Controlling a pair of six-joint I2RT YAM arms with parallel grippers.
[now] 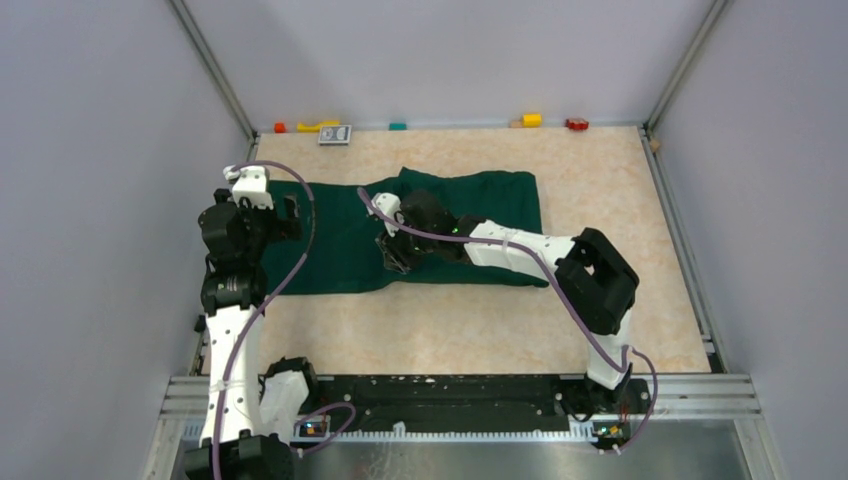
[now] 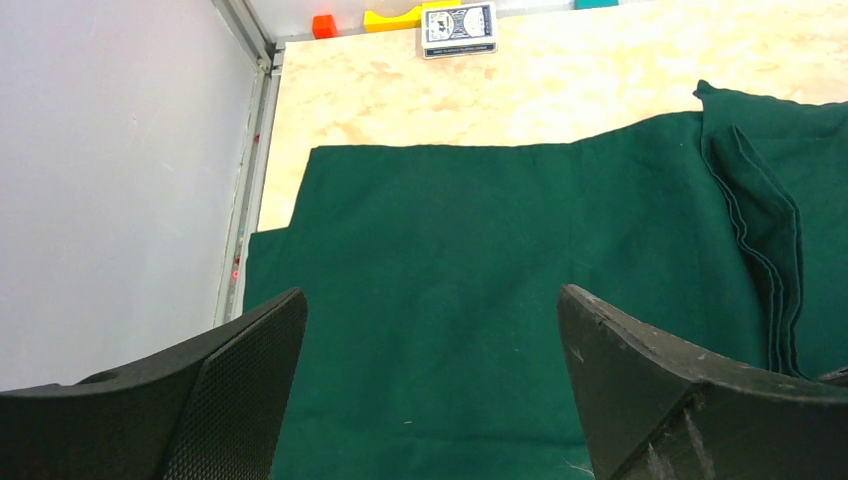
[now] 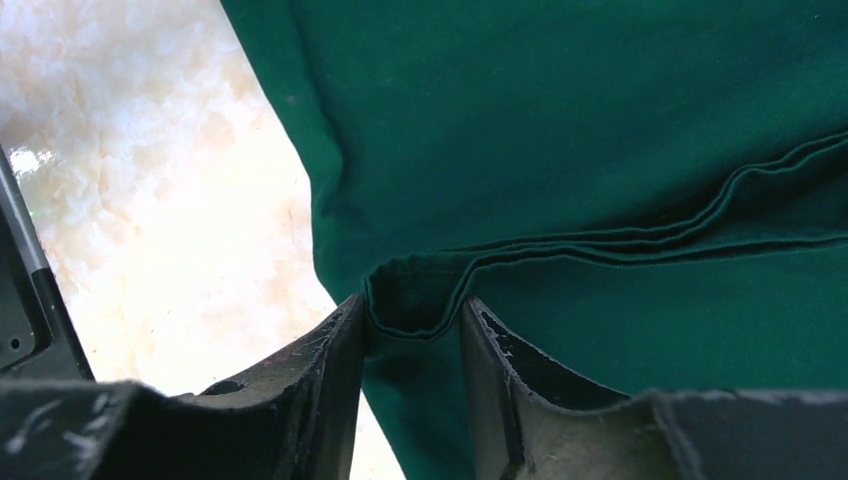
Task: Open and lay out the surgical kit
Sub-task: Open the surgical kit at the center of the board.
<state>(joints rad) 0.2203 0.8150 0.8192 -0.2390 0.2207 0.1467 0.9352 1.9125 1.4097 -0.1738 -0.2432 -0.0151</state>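
- The large dark green cloth [image 1: 335,250] of the surgical kit is lying on the beige marbled desk [image 1: 450,325]. Its left part is lying flat in a single layer, and its right part is lying folded in several layers.
- Step in hand: unfolding the cloth. The right tool [image 1: 397,258] is standing at the cloth's near edge, about mid-length, and is part open around a folded hem, not yet gripping it.
- The left tool [image 1: 288,215] is hovering above the cloth's left end with its jaws wide apart, holding nothing.
- Next move, as a judgement: closing on the hem, then lifting only the pinched layer and drawing it clear of the stacked folds. The left tool is standing well placed for pinning the flat part.
- The right wrist view is showing the hem bunched between the two fingers [image 3: 310,400] and touching both. The overhead view is not resolving this contact.
- The left wrist view is showing the stacked hems at the right of the flat part, and a small blue-patterned card box [image 2: 459,28] beyond the cloth's far edge.
- No mesh tray or steel instrument is showing in any view. Whether they are lying under the folds cannot be told.
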